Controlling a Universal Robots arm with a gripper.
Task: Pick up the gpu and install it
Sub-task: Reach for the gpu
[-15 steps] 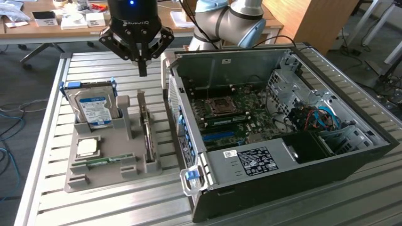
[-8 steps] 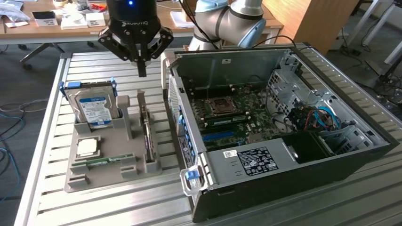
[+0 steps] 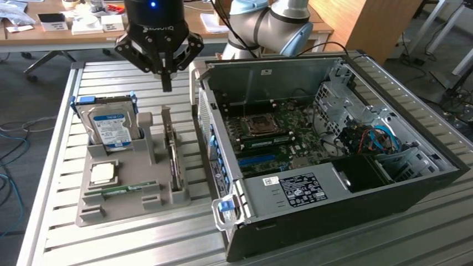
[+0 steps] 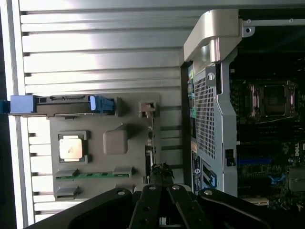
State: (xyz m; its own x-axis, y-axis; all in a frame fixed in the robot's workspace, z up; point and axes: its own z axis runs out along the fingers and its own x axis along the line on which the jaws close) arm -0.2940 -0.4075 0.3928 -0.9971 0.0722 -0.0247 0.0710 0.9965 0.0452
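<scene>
GPU (image 3: 172,152): thin dark card standing on edge in the gray holder's (image 3: 96,213) slot, just beside the open computer case (image 3: 369,210). The pincer (image 3: 166,84), fingers pressed together, hangs above the card; open air lies between them.

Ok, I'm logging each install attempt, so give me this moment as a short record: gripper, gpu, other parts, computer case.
gripper: black robot gripper, fingers shut, empty, hanging above the card, not touching
gpu: thin dark gpu card standing on edge in the grey plastic holder, not yet picked up
other parts: silver hard drive with blue-white label upright; square silver processor flat; narrow green memory stick, all in holder
case: black computer case, side open, motherboard exposed, on the exterior view's right of the holder
</scene>
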